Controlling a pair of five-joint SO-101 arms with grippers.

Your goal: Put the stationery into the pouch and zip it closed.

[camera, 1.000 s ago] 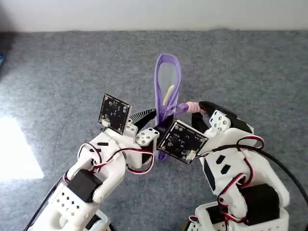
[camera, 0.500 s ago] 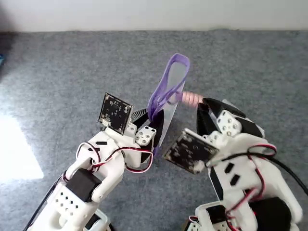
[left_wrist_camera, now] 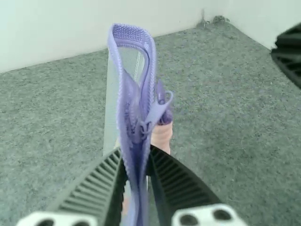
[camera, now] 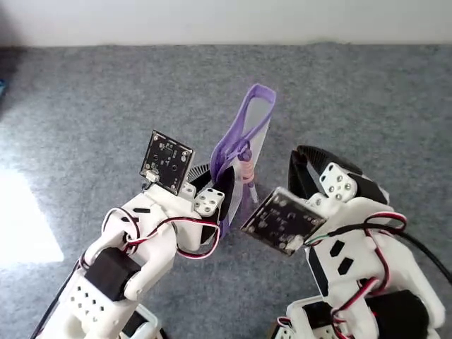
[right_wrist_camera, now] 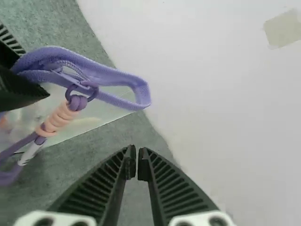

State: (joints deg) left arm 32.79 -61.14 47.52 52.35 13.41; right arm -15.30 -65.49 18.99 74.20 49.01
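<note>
The pouch point(camera: 244, 134) is held on edge above the grey table point(camera: 106, 92). Its near end is clamped in the left gripper point(left_wrist_camera: 135, 154), with the jaws pressed onto the zip tape. The zip is run only part of the way. The slider point(right_wrist_camera: 77, 92) sits partway along, and beyond it the purple teeth are spread in an open loop out to the far end. The pink pull point(right_wrist_camera: 59, 117) is left dangling from the slider, touched by nothing. The right gripper point(right_wrist_camera: 136, 151) is seen just beside the pouch, its jaws drawn all but together on nothing. A pale item is made out faintly through the clear wall, so the stationery is judged to be inside. Closing is the step in hand.

To do it well, the right jaws must first be parted. They should then be brought onto the pull close under the slider, where the cord is given less swing. The pull should be drawn straight along the line of the teeth toward the far end. If it is drawn sideways, the slider may be jammed or the pouch twisted. The left clamp is needed as the firm counter-hold, so that the tape is tensioned as the slider is run.
</note>
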